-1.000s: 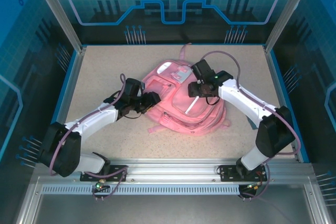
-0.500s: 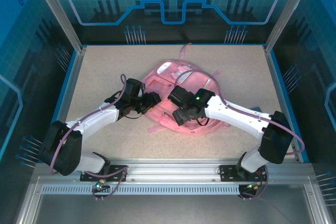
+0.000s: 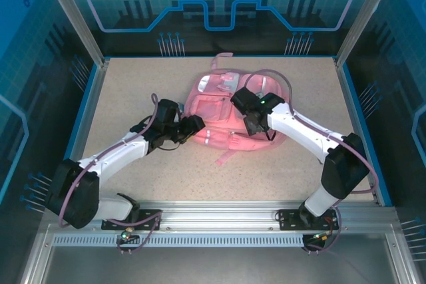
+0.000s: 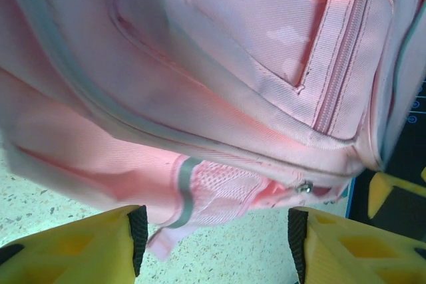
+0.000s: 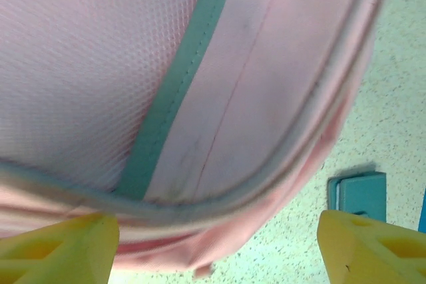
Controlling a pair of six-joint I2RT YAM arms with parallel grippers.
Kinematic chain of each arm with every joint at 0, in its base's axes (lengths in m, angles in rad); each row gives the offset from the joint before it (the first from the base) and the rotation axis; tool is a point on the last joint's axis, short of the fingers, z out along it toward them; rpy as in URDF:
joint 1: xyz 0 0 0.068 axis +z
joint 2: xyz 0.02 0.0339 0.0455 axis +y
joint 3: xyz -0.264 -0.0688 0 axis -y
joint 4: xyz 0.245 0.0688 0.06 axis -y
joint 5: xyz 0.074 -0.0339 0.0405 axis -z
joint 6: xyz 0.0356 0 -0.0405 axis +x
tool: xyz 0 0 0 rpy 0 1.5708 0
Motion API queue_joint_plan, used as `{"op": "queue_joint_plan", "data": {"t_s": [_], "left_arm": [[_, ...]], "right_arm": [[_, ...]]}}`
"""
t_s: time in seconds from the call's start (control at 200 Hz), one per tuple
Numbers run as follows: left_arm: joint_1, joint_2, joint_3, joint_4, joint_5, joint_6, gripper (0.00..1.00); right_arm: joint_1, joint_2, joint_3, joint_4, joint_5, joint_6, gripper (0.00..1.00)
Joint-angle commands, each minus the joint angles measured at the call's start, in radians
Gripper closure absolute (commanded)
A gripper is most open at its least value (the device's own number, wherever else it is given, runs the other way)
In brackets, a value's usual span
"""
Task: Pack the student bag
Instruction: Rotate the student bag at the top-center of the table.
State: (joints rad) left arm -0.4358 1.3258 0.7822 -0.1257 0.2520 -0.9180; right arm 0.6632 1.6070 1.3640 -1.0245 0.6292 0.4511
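The left hand (image 3: pixel 192 125), fingers apart, is pressing up against the side of the soft pink fabric backpack (image 3: pixel 214 106) lying mid-way across the speckled desk (image 3: pixel 133 91), while the right hand (image 3: pixel 253 123), fingers spread wide, is straddling its edge.

The student bag (image 3: pixel 219 108) lies farther back on the table (image 3: pixel 133 98) than a second ago, its lower end drawn in from the front right. The right gripper (image 3: pixel 256 128), after swinging to the bag's near edge, is over its right half again.
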Motion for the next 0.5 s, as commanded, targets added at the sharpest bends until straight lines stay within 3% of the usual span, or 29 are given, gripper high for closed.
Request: {"op": "queue_joint_plan", "data": {"t_s": [0.0, 0.14, 0.275, 0.495], "left_arm": [[-0.004, -0.032, -0.027, -0.029, -0.011, -0.004, 0.40], [-0.004, -0.043, -0.036, -0.043, -0.048, -0.007, 0.38], [-0.004, -0.041, -0.035, -0.040, -0.059, -0.015, 0.36], [-0.004, -0.040, -0.027, -0.044, -0.055, -0.016, 0.34]], "right_arm": [[0.044, -0.062, 0.025, 0.006, -0.068, 0.035, 0.22], [0.147, -0.122, -0.043, 0.049, -0.224, 0.194, 0.30], [0.217, -0.114, -0.129, 0.167, -0.317, 0.389, 0.47], [0.234, -0.007, -0.154, 0.263, -0.293, 0.530, 0.61]]}}
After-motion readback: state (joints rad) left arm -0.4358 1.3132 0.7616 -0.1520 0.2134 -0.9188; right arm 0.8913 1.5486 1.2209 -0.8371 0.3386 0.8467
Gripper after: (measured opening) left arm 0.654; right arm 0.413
